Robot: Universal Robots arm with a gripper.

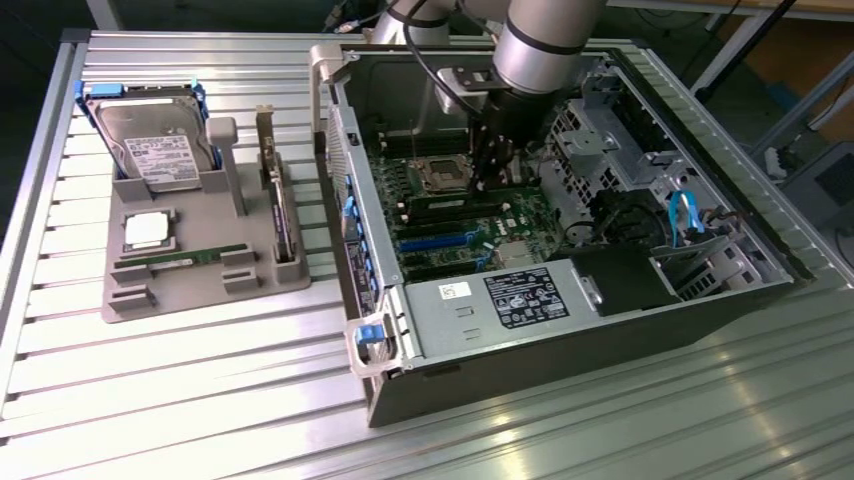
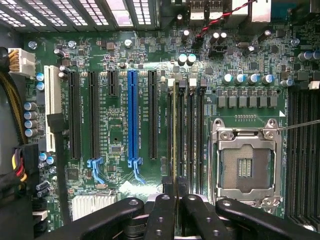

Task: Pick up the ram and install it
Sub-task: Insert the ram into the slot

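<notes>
Hand [image 1: 497, 172] closed, ram gripped edge-on, inside the case [image 1: 441, 330] just over the memory slots [image 2: 185, 135]; another ram [image 1: 174, 258] stick well apart from it, lying in the tray [image 1: 200, 298] on the bench [image 1: 200, 400]; judged: pick-up done, install outstanding.

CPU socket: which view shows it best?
The wrist view: the empty CPU socket faces the camera squarely, its frame and contacts plain. The exterior view shows it at a slant inside the computer case.
</notes>
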